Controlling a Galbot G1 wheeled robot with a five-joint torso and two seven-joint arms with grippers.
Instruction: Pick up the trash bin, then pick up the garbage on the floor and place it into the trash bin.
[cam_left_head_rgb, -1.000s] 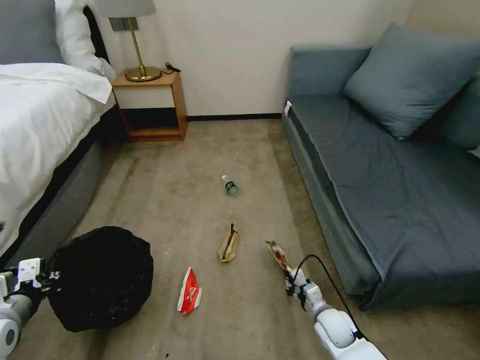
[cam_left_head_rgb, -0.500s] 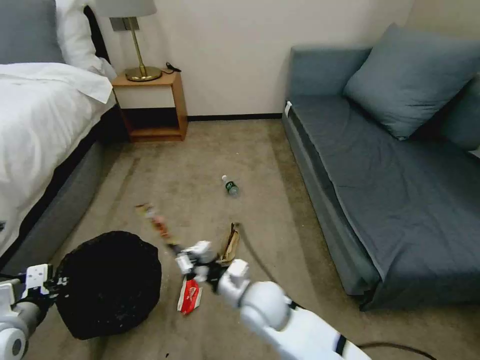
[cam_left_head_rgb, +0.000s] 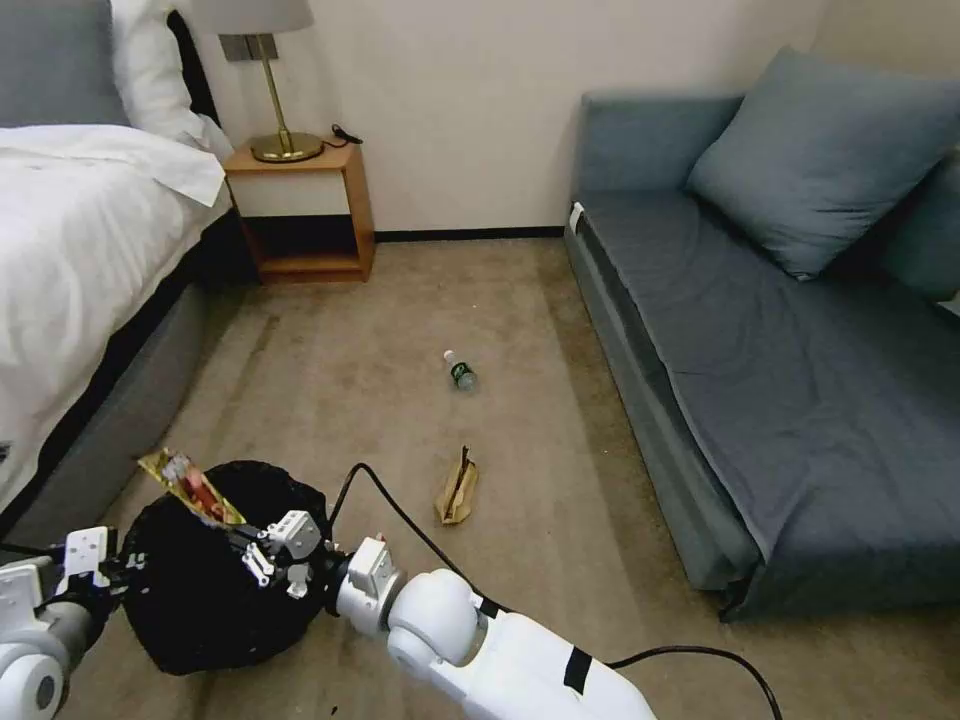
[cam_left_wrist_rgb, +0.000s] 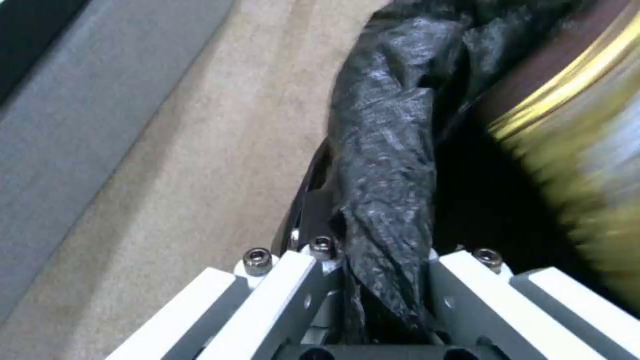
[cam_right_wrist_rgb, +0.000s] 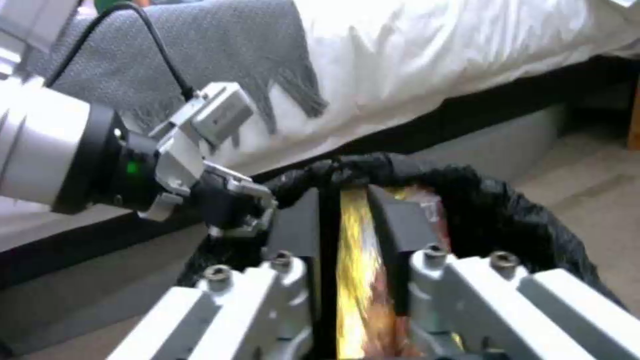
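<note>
Right gripper (cam_left_head_rgb: 243, 541) fingers pinch the gold packet (cam_left_head_rgb: 190, 485) above the bin (cam_left_head_rgb: 200, 610) opening. Left gripper (cam_left_head_rgb: 112, 572) fingers clamp the bin's near rim. Bed (cam_left_head_rgb: 90, 250) edge close beyond; open carpet (cam_left_head_rgb: 380, 400) toward wrapper (cam_left_head_rgb: 458, 490) and bottle (cam_left_head_rgb: 461, 372).

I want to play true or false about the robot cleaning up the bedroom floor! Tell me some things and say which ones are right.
1. The right tool holds a gold snack packet over the trash bin. True.
2. The left tool grips the black bag at the bin's edge. True.
3. The small bottle is already inside the bin. False: it lies on the carpet, farther off toward the wall.
4. The tan paper wrapper is on the sofa. False: it is on the floor between the bin and the sofa.
5. A lamp stands on the wooden nightstand by the bed. True.
</note>
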